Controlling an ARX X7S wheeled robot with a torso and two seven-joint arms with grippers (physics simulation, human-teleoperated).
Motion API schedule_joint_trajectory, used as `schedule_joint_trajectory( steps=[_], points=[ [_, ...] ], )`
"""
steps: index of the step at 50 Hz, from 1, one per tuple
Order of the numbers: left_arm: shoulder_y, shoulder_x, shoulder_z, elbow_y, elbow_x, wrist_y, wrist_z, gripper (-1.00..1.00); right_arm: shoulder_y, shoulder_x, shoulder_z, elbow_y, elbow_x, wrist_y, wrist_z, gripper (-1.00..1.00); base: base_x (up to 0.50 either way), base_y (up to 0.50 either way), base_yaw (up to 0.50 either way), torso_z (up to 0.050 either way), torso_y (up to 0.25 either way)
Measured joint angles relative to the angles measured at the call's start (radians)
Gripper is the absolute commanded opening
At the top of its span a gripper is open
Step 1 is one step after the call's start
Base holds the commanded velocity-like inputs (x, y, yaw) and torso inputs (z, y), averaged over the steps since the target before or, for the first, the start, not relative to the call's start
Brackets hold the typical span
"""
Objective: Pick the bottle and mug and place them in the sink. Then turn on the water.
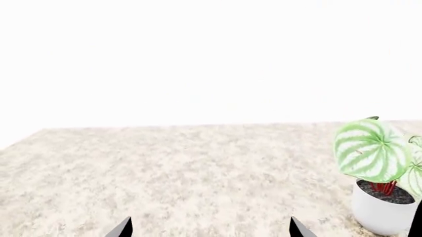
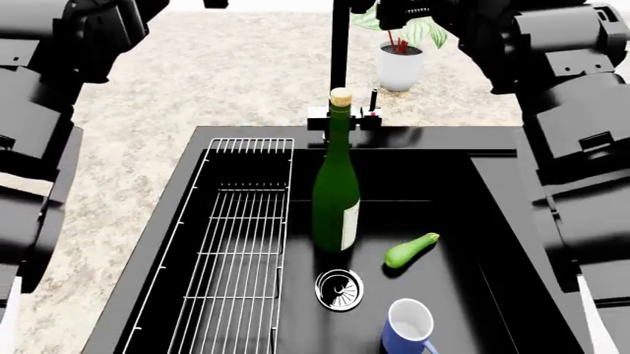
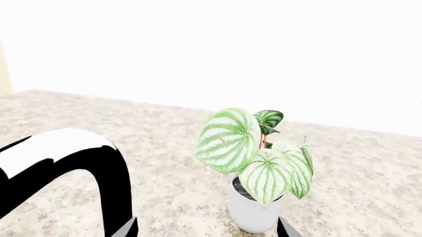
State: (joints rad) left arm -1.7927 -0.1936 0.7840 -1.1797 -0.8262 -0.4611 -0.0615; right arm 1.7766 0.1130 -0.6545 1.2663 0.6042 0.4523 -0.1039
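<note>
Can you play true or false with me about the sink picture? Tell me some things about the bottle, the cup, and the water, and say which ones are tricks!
1. The bottle stands upright inside the sink. True.
2. The mug is sitting on the stone counter by the plant. False: it is down in the sink basin, near the drain.
3. Water is pouring from the faucet. False: no stream shows.
4. A little green zucchini lies in the sink too. True.
5. The bottle is lying on the wire rack. False: it stands beside the rack.
</note>
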Motion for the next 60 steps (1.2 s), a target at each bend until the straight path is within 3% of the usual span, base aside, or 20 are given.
schedule_joint_trajectory(
  steps=[12, 23, 35, 40, 45, 60],
  points=[
    [-0.006, 0.049, -0.044, -0.089, 0.067, 0.018, 0.024, 1.00, -0.034, -0.046, 0.261, 0.030, -0.297, 0.006, -0.041, 1.00, 0.00, 0.00, 0.00, 0.000, 0.000],
    [0.006, 0.084, -0.173, -0.123, 0.210, 0.013, 0.040, 1.00, -0.058, -0.077, 0.464, 0.041, -0.519, 0.004, -0.073, 1.00, 0.00, 0.00, 0.00, 0.000, 0.000],
    [0.014, 0.104, -0.252, -0.129, 0.298, 0.008, 0.050, 1.00, -0.070, -0.094, 0.577, 0.043, -0.641, 0.002, -0.093, 1.00, 0.00, 0.00, 0.00, 0.000, 0.000],
    [0.023, 0.123, -0.484, -0.129, 0.545, -0.006, 0.100, 1.00, -0.072, -0.096, 0.635, 0.043, -0.687, 0.001, -0.099, 1.00, 0.00, 0.00, 0.00, 0.000, 0.000],
    [0.028, 0.136, -0.628, -0.129, 0.693, -0.016, 0.120, 1.00, -0.076, -0.100, 0.662, 0.043, -0.714, -0.001, -0.105, 1.00, 0.00, 0.00, 0.00, 0.000, 0.000],
    [0.041, 0.152, -0.812, -0.129, 0.864, -0.045, 0.123, 1.00, -0.085, -0.107, 0.690, 0.043, -0.736, -0.003, -0.111, 1.00, 0.00, 0.00, 0.00, 0.000, -0.102]
  ],
)
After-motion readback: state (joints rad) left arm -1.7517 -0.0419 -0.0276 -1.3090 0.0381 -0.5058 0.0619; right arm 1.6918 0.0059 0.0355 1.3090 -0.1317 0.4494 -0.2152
